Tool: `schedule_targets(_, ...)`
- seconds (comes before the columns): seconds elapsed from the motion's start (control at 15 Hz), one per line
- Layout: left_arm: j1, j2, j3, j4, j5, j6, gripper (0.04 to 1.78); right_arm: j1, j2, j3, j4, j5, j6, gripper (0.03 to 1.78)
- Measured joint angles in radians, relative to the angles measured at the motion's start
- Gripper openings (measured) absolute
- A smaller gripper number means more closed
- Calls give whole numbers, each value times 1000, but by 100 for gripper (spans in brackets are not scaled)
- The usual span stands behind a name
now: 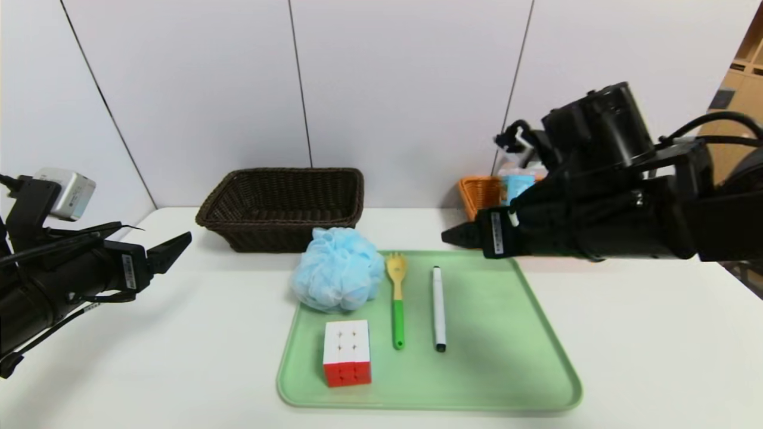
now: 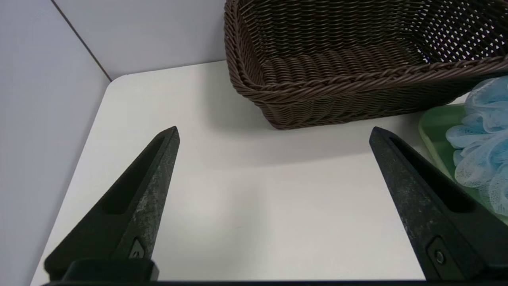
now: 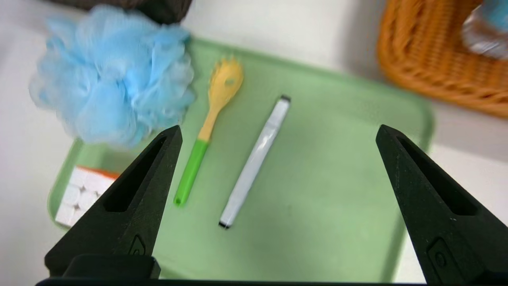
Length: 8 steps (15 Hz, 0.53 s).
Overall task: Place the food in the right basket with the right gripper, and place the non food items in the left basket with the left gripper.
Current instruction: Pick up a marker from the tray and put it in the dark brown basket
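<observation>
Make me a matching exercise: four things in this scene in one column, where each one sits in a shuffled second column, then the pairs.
Things:
1. bath pouf
2. puzzle cube
3. marker pen
4. bottle

Places:
A. near-left part of the green tray
B. inside the orange basket
C. far-left corner of the tray, next to the brown basket
D. middle of the tray, right of the fork

Pairs: 1-C, 2-A, 3-D, 4-B
</observation>
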Motion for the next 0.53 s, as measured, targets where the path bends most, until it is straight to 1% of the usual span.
schedule_targets(0.13, -1, 0, 7, 0, 0, 0, 169, 18, 49, -5, 9, -1, 6, 169)
schedule_targets(0.33, 0, 0, 11, -1, 2, -2, 169, 27, 114, 1, 5, -3, 8, 169)
schedule_targets(0.4, 0, 0, 11, -2, 3, -3, 169, 27, 131, 3, 4, -8, 8, 169)
schedule_targets(0.53, 0, 0, 11, -2, 2, -4, 169, 30, 164, 3, 2, -33, 8, 169)
